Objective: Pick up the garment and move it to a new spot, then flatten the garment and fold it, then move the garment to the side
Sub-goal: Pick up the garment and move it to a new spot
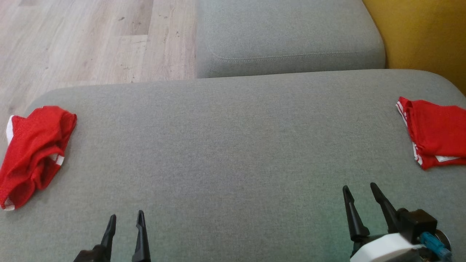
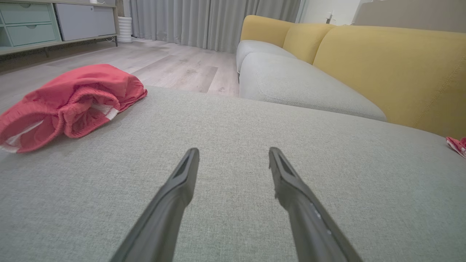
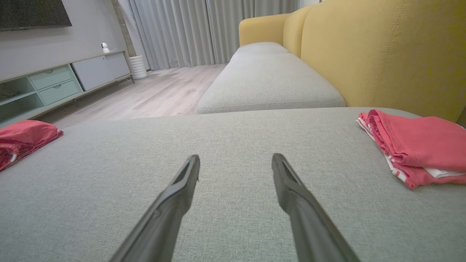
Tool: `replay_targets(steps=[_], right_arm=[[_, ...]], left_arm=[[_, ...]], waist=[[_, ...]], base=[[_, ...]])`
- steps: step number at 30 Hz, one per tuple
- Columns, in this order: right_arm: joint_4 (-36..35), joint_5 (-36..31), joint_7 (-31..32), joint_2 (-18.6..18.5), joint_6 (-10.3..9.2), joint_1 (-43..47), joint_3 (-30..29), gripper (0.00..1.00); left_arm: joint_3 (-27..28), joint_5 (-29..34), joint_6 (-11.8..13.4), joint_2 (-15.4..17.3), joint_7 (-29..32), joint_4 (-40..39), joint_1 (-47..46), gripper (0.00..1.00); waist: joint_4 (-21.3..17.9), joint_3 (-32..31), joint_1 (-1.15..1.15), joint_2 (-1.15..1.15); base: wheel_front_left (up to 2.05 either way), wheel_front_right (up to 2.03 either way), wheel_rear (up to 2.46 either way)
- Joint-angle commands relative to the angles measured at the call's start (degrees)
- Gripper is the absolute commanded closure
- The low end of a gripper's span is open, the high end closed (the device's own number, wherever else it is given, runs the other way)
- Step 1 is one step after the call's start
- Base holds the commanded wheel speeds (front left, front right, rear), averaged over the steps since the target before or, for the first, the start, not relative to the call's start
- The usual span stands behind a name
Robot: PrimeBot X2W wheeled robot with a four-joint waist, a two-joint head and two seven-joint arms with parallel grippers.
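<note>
The crumpled garment (image 1: pixel 34 153) lay at the far left edge of the grey seat (image 1: pixel 233 145), bunched into a loose heap. It was red mesh-like cloth with white trim showing at its upper left corner, at a fold near its middle and at its lower end. In the left wrist view the garment (image 2: pixel 69 102) showed rolled, gathered edges with a white strip tucked between the folds. Its far end showed at the left border of the right wrist view (image 3: pixel 22 140).

A second red piece, the folded garment (image 1: pixel 435 134), sat at the seat's far right edge. It lay flat in neat layers with white stripes along its side (image 3: pixel 415 145).

The left pincer (image 1: pixel 126 216) was over bare grey cloth at the lower left, released, its fingers apart with nothing between them (image 2: pixel 233 153). The right pincer (image 1: pixel 359 187) stood at the lower right, also released and empty (image 3: pixel 235 160). Both were well apart from either garment.

Beyond the seat were another grey cushion (image 1: pixel 287 36), a yellow backrest (image 1: pixel 422 32) and a wood floor (image 1: pixel 91 36).
</note>
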Motion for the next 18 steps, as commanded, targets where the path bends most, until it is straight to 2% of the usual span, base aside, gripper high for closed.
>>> replay_targets(steps=[1,10,13,18], right_arm=[[-2.2,-0.3,-0.2,-0.3,0.37,-1.8,1.5,0.0],[-2.8,-1.0,-0.1,-0.3,0.37,-1.1,1.4,0.0],[-2.9,-1.1,-0.2,-0.3,0.37,-1.2,1.6,0.0],[-2.7,-0.2,-0.8,-0.3,0.37,-1.2,2.5,0.0]], left_arm=[[1.5,0.4,-0.1,0.5,-0.7,-1.4,-2.2,0.0],[0.8,0.7,-0.2,0.8,-0.2,-1.5,-2.7,0.0],[0.9,0.9,0.1,1.1,0.1,-1.8,-2.8,0.0],[1.3,1.1,0.6,2.5,0.8,-2.6,-2.8,0.0]], waist=[[0.2,0.0,0.0,0.0],[4.7,-0.5,0.0,0.0],[8.3,-0.9,0.0,0.0],[16.4,-1.5,0.0,0.0]], base=[[0.0,0.0,0.0],[0.0,0.0,0.0],[0.0,0.0,0.0],[0.0,0.0,0.0]])
